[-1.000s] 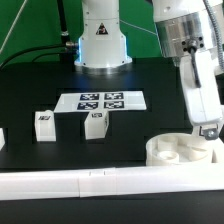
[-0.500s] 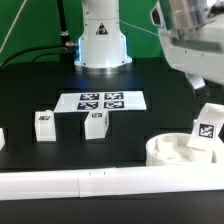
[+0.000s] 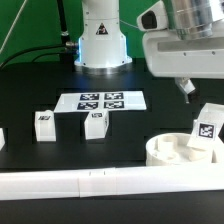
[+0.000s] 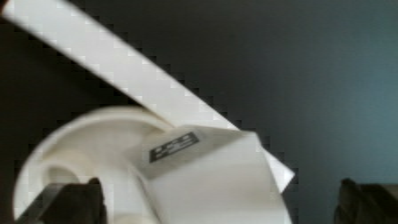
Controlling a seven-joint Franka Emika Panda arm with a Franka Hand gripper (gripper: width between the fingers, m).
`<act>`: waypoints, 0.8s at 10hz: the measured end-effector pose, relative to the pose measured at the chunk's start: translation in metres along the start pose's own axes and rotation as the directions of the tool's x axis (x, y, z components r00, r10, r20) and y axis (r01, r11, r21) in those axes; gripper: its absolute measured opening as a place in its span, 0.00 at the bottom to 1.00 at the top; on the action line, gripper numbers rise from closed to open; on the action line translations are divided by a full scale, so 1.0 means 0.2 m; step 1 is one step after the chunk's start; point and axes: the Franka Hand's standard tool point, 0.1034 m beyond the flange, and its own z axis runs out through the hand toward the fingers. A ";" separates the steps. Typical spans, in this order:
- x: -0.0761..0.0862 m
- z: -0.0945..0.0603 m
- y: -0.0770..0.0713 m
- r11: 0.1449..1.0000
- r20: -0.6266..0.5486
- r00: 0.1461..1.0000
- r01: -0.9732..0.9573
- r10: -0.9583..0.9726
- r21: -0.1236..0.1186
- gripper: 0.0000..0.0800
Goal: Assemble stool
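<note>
- One blocky white plastic leg (image 3: 205,130) now rests in the thick round white seat disc (image 3: 168,153).
- My gripper (image 3: 186,90) has lifted clear, jaws wide, empty; I judge the leg placed.

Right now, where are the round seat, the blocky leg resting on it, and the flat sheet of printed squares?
round seat (image 3: 168,152): exterior view, on its front rim.
leg (image 3: 205,131): exterior view, on its tagged face.
marker board (image 3: 100,101): exterior view, at its middle.
</note>
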 end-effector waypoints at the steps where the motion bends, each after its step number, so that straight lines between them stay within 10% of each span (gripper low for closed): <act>1: 0.01 -0.02 -0.02 0.983 -0.017 0.983 0.182 -0.183 -0.019 0.81; 2: -0.02 -0.01 -0.04 0.930 -0.026 0.931 0.363 -0.365 -0.054 0.81; 3: -0.01 0.00 -0.03 0.919 -0.054 0.917 0.394 -0.395 -0.031 0.81; 8: 0.01 0.00 -0.01 0.644 -0.024 0.644 0.761 -0.764 -0.079 0.81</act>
